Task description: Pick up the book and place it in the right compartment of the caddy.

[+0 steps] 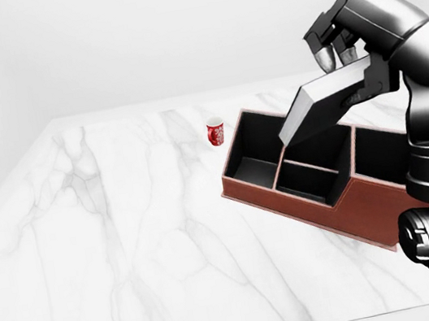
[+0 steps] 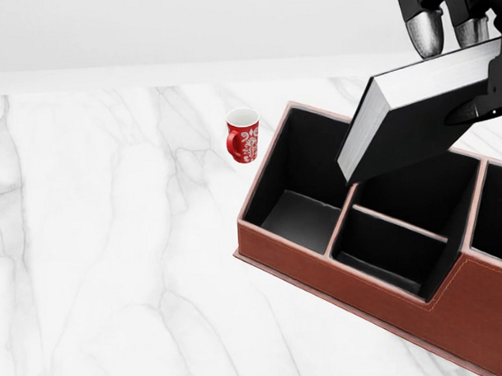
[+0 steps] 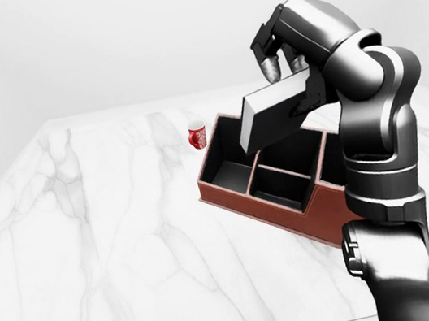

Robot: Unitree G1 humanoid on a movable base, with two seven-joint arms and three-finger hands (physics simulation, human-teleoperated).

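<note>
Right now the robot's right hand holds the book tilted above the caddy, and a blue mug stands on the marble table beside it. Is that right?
One detail is wrong: the mug is red with a white pattern, not blue, as the head view shows. The rest holds: the right hand grips the book tilted above the caddy, and the mug stands on the marble table beside it.
</note>
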